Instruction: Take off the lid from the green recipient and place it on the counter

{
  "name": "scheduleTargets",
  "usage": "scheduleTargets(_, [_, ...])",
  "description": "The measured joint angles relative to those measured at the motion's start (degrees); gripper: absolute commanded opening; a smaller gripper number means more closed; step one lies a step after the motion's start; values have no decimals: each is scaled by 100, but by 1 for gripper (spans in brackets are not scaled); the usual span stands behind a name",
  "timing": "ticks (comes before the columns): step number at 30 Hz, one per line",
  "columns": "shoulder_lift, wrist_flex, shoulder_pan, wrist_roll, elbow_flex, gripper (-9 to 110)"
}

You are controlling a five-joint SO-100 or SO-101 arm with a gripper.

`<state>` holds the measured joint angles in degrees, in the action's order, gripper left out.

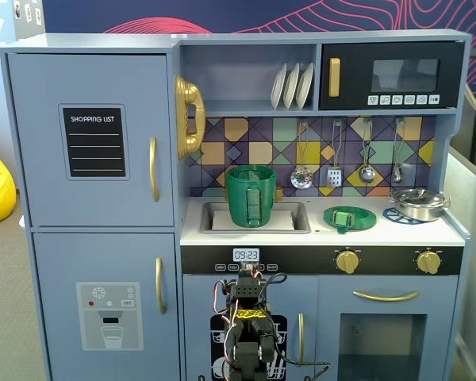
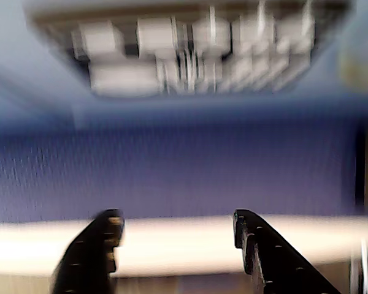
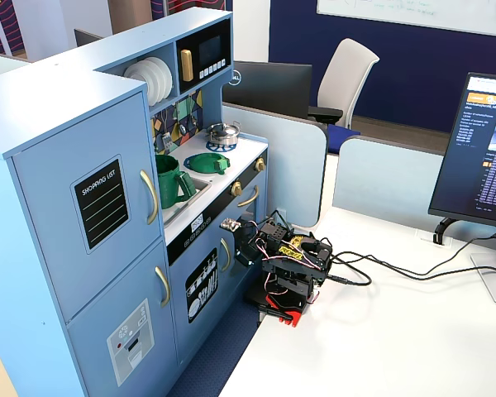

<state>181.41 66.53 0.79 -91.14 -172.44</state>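
The green recipient (image 1: 251, 196) stands upright in the grey sink, open at the top; it also shows in the other fixed view (image 3: 173, 182). The lid (image 1: 349, 218), a flat green disc with a square knob, lies on the white counter (image 1: 317, 231) over a burner circle, right of the sink, and shows in a fixed view (image 3: 207, 163). My arm (image 1: 249, 333) is folded low in front of the kitchen, below counter height (image 3: 288, 263). In the blurred wrist view my gripper (image 2: 176, 215) is open and empty, and faces the kitchen's blue cupboard front and its black sticker with white dish drawings.
A silver pot (image 1: 418, 203) sits on the far right burner. The sink basin (image 1: 297, 216) holds the recipient. Utensils (image 1: 301, 176) hang on the back wall and plates (image 1: 292, 86) stand on the shelf above. Cables run from the arm across the white desk (image 3: 380, 331).
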Motion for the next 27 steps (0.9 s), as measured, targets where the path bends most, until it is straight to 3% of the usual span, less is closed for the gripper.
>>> scheduleTargets(6, [105,1028,-9,246,18,12])
scheduleTargets(27, [105,1072,-343,448,26,12])
